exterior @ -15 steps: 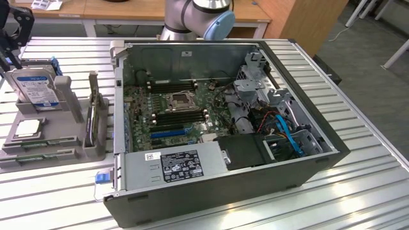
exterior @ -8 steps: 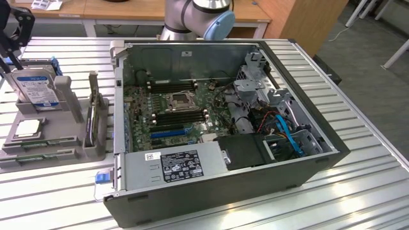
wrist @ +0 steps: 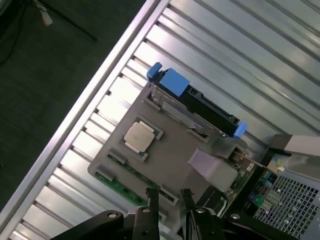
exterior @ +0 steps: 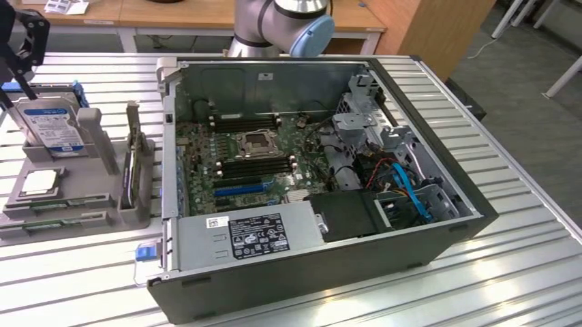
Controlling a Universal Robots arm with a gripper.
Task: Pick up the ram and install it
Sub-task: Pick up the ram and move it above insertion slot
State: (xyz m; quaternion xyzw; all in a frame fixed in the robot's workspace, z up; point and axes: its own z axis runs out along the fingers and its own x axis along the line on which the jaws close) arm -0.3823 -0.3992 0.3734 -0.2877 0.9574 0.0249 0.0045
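Green ram (wrist: 120, 185) lies in its grey holder (wrist: 170, 155) on the counter (wrist: 210, 40), close beneath the tool (wrist: 168, 202), which stands spread and empty, so pickup and installation are both not yet done.

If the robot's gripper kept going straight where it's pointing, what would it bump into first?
Most likely the green ram lying along the edge of the gray holder: the gripper points at that edge. Depth is hard to judge, so it might meet the holder's plastic first.

Pincer (wrist: 167, 194) partly cropped at edge
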